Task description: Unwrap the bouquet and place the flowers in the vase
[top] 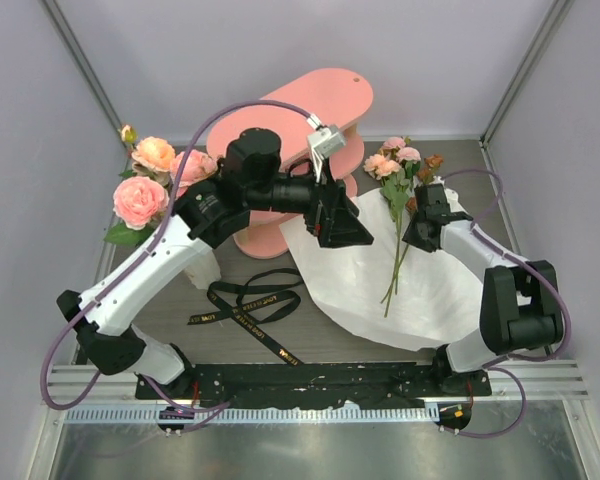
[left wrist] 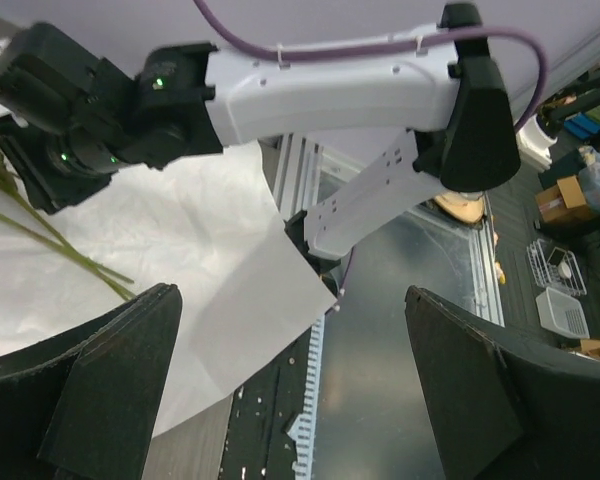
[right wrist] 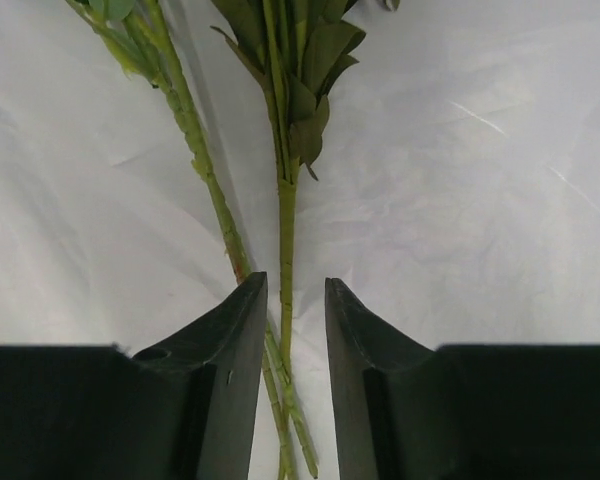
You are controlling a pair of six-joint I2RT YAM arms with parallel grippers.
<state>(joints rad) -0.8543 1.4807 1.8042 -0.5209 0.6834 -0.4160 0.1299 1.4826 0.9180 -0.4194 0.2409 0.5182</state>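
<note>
White paper (right wrist: 460,150) | two flower stems (right wrist: 286,230) between right jaws | jaws apart

You saw only a sliver of the vase (top: 205,270) beneath the left arm (top: 140,275), left of the pink shelf (top: 325,95); ribbon (top: 245,305) lettering was illegible.

1 high rear overview, 2 close wrist views, common white paper (top: 450,290)

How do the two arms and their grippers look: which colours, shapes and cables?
The left arm and right arm have white shells and black joints. A purple cable runs along each. The left gripper and right gripper have black, wedge-shaped fingers. Small green lights glow near the right arm's wrist.
</note>
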